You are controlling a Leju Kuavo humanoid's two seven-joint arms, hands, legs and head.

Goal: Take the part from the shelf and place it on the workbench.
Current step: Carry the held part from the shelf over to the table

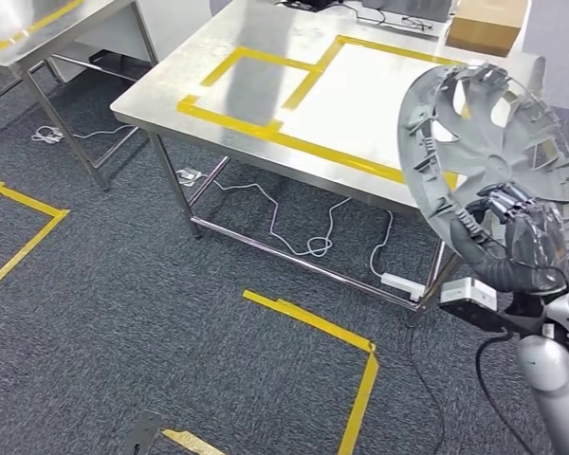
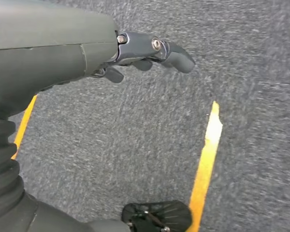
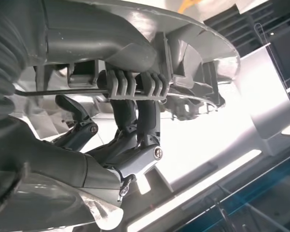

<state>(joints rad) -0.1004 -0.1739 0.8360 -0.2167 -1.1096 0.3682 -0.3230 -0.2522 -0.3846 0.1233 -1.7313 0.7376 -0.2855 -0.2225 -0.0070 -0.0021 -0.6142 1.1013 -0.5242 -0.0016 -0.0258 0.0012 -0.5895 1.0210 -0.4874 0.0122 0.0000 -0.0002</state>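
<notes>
Dark grey carpet (image 1: 160,313) marked with yellow tape (image 1: 353,379) covers the floor, and a steel workbench (image 1: 195,85) with its own yellow tape outlines stands across the upper half of the head view.

At about four o'clock in that view, the right hand (image 1: 528,232) grips a grey wheel cover (image 1: 482,133), a round plastic disc with spokes and clips along its edge. The dark fingers (image 3: 136,121) curl up around the cover's rim and the wire ring that runs inside it, seen close in the right wrist view, where the wheel cover (image 3: 136,29) spreads over the hand (image 3: 118,145). The cover is held tilted, its hollow back turned toward the camera, lifted in the air in front of the workbench's near right edge at around three o'clock; it does not rest on the top.

The left hand (image 2: 143,50) hangs over the carpet with its fingers slightly bent, holding nothing.

Beyond the wheel cover, a cardboard box (image 1: 486,24) sits on the workbench's far right corner, near one o'clock. White cables (image 1: 303,237) and a power strip (image 1: 403,282) lie on the carpet under the bench. A second steel table (image 1: 31,28) stands at eleven o'clock.
</notes>
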